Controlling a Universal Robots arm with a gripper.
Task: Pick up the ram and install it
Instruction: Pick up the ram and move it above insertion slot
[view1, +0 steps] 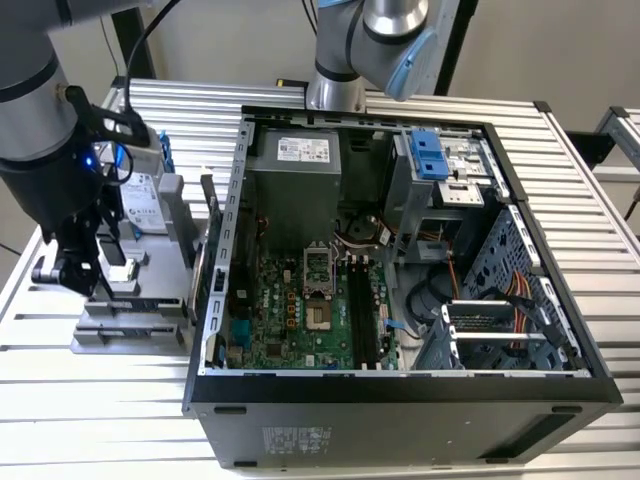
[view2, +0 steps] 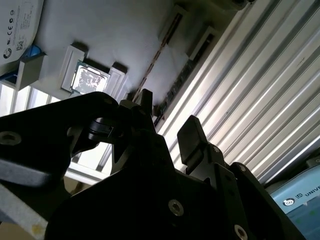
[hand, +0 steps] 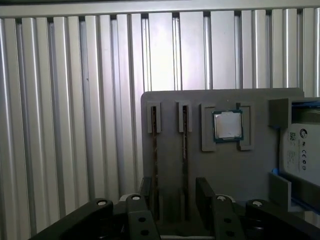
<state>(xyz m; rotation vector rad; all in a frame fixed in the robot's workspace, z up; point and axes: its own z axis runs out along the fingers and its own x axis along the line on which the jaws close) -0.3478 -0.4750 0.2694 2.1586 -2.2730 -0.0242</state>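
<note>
Two ram sticks stand on edge in slots of a grey fixture plate (hand: 225, 170); in the first wrist view one ram (hand: 185, 150) lies in line with the gap between my fingers, and the other ram (hand: 154, 155) runs beside one fingertip (hand: 146, 195). My gripper (hand: 175, 200) is open just above the sticks and holds nothing. In the second wrist view the ram (view2: 157, 57) is a thin line running toward my gripper (view2: 167, 122). The exterior view shows my gripper (view1: 103, 272) over the fixture (view1: 130, 325), on that view's left.
On the fixture also sit a square silver processor chip (hand: 227, 125) and a silver hard drive (hand: 302, 152). The open computer case (view1: 400, 385) lies to the exterior view's right, with long black memory slots (view1: 365, 310) on its green motherboard. A second arm's base (view1: 335, 90) stands behind the case.
</note>
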